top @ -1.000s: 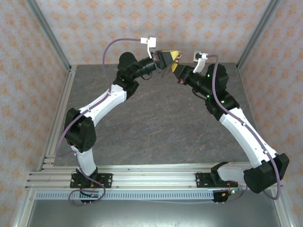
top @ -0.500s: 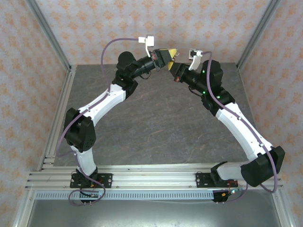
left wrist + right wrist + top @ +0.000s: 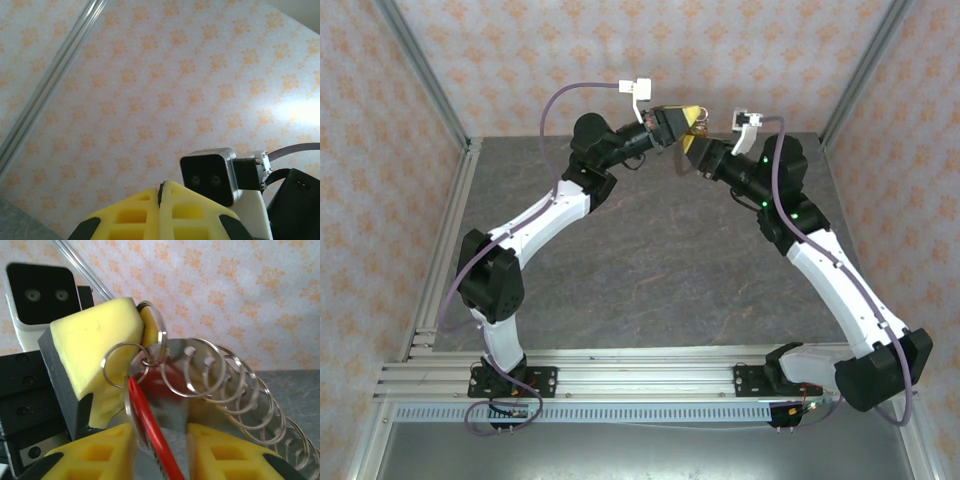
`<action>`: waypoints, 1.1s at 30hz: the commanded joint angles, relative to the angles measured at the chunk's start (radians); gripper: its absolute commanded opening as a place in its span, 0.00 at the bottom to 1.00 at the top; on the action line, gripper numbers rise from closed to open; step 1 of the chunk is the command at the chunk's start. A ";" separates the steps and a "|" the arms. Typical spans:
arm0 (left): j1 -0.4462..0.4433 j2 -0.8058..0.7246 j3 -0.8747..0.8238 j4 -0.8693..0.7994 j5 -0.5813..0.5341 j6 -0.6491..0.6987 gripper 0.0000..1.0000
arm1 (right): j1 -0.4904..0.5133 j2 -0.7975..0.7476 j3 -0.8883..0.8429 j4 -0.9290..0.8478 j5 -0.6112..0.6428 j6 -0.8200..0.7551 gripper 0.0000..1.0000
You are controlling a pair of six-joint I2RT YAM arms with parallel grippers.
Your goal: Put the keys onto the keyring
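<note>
While the left gripper (image 3: pixel 161 192) clamps the keyring (image 3: pixel 163 336) for threading, the right gripper (image 3: pixel 161 441) holds its fingers apart around the red key (image 3: pixel 145 415).

White links (image 3: pixel 545 215), black joints (image 3: pixel 488 285); mauve cables (image 3: pixel 560 92); green lights (image 3: pixel 799 213) on right arm (image 3: pixel 840 290); yellow pincer pads (image 3: pixel 135 215).

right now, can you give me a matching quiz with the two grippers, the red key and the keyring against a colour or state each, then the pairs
Things:
1 left gripper
2 right gripper
3 red key
4 keyring

States:
a silver loops trailing to the lower right in the right wrist view
b shut, pinching one ring
c jaws apart, the key between them
d red, thin, seen edge-on

Pairs: 1-b, 2-c, 3-d, 4-a
</note>
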 commanded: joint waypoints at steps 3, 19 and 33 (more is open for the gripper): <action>-0.002 0.025 0.034 0.159 -0.036 -0.086 0.00 | -0.030 -0.076 -0.030 0.021 -0.050 -0.001 0.40; -0.002 0.039 0.036 0.233 -0.062 -0.143 0.00 | -0.116 -0.162 -0.089 0.179 0.054 0.128 0.36; -0.002 0.036 0.031 0.250 -0.047 -0.159 0.00 | -0.147 0.011 -0.046 0.523 -0.147 0.331 0.30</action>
